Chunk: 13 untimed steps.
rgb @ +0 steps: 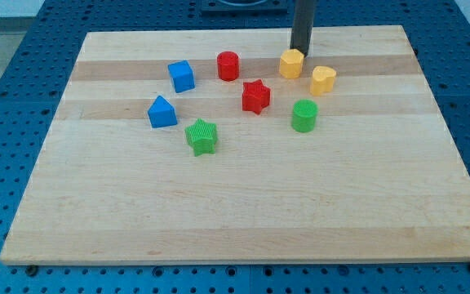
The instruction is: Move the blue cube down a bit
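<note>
Currently my tip (299, 51) touches the yellow block (291, 63) near the worktop (219, 212) top, well right of the blue cube (181, 76); no fingers exist, so reposition above the cube.

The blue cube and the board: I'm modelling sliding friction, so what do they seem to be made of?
The blue cube looks like matte moulded or printed plastic: uniform colour, no grain, faint ridges. The board looks like pale wood, smooth and low-sheen: lengthwise strips with visible grain. My tip touches the yellow block, not the cube.
</note>
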Each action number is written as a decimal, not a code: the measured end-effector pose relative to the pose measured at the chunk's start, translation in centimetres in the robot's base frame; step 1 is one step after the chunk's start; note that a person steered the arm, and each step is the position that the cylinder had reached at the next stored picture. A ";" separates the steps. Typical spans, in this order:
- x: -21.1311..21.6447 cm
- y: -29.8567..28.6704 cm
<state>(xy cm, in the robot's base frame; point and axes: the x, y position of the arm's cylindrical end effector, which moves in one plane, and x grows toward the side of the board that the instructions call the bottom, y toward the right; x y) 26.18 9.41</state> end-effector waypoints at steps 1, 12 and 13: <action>0.0 0.0; 2.1 -20.9; 3.0 -21.0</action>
<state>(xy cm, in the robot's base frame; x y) 29.17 -11.58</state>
